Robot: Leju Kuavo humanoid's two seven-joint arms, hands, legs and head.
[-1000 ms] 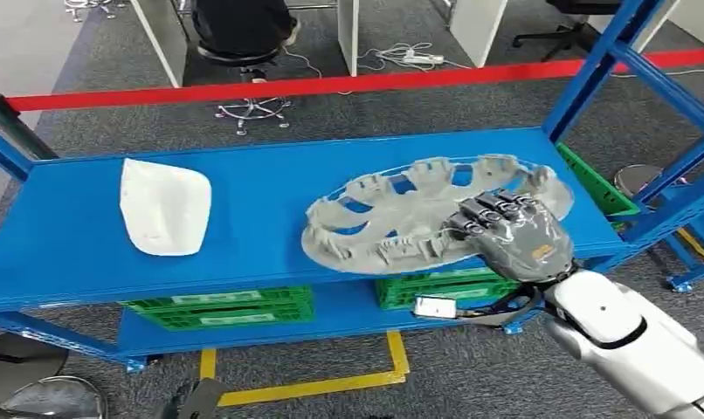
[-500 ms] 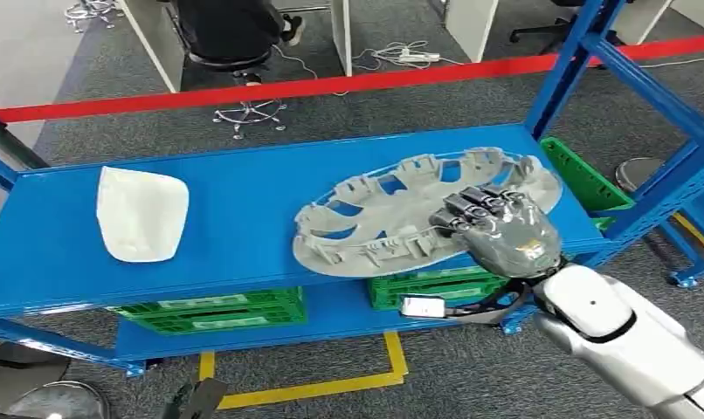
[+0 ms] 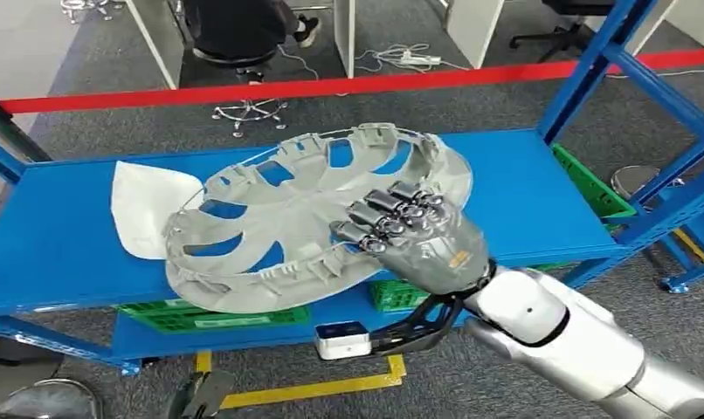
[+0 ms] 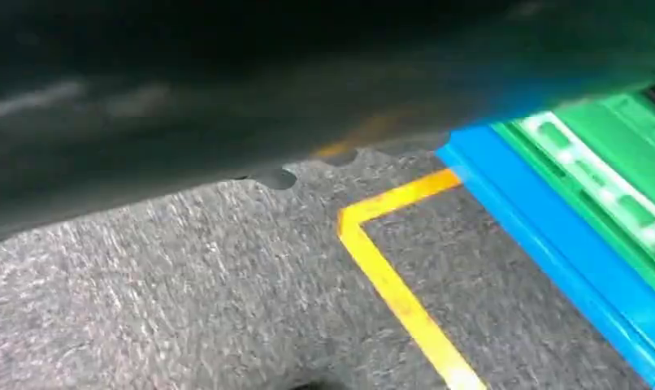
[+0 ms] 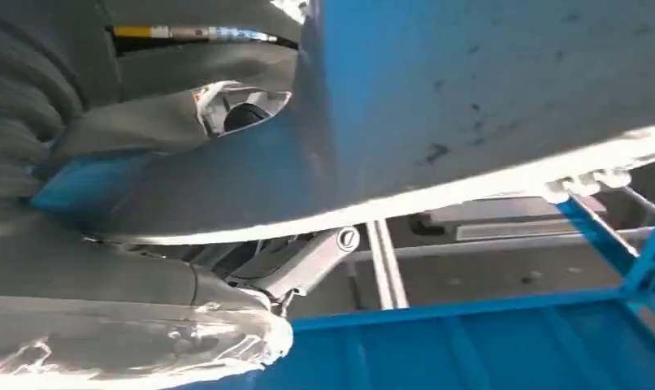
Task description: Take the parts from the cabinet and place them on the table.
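A large grey round part with open spokes, like a wheel cover [image 3: 287, 218], is lifted and tilted above the blue shelf [image 3: 523, 192]. My right hand [image 3: 414, 236] grips its near right rim, fingers curled over the edge. In the right wrist view the cover's glossy underside [image 5: 470, 106] spans the picture close above the hand [image 5: 72, 138], with blue shelf reflected in it. A white curved part [image 3: 139, 209] lies on the shelf at the left, partly hidden behind the lifted cover.
Green crates [image 3: 217, 312] sit on the lower blue shelf, whose edge [image 4: 552, 236] also appears in the left wrist view. Blue rack uprights [image 3: 593, 65] rise at the right. Yellow floor tape [image 3: 331, 384] marks the carpet. A red barrier [image 3: 331, 85] and a seated person [image 3: 239, 26] lie beyond.
My right hand has raised the grey cover off the shelf and carried it left and toward me, tilting it up. It now overlaps the white part.
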